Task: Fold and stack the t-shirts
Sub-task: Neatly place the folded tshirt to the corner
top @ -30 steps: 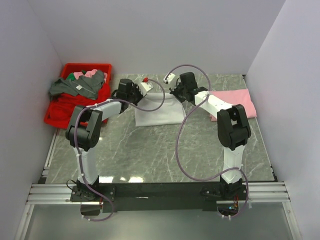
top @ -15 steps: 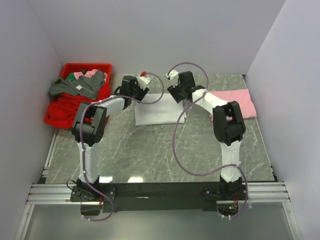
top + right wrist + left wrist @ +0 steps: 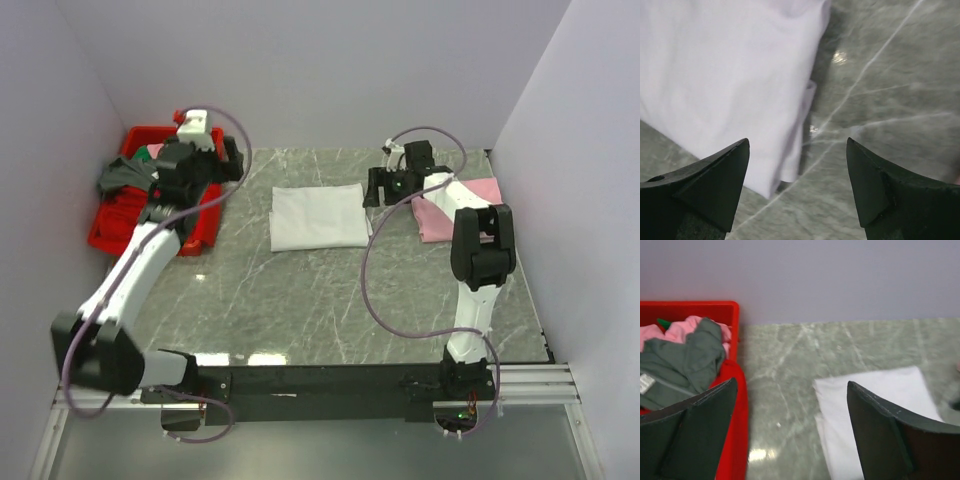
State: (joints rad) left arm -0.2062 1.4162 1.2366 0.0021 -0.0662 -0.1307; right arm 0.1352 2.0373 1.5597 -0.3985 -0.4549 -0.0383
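Top external view: the white shirt [image 3: 318, 216] lies folded on the table [image 3: 300, 300]. My left fingers [image 3: 790, 432] hang spread left of it, right fingers [image 3: 797, 185] spread at its right edge; pink shirt [image 3: 436, 218] farther right.

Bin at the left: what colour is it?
The bin is bright red, clearest in the left wrist view.

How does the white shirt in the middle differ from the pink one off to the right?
The white t-shirt is plain white and lies in the middle, fully in view. The pink t-shirt is pale pink and lies by the right edge, partly hidden behind the right arm. Both are folded flat on the marble table, neither held.
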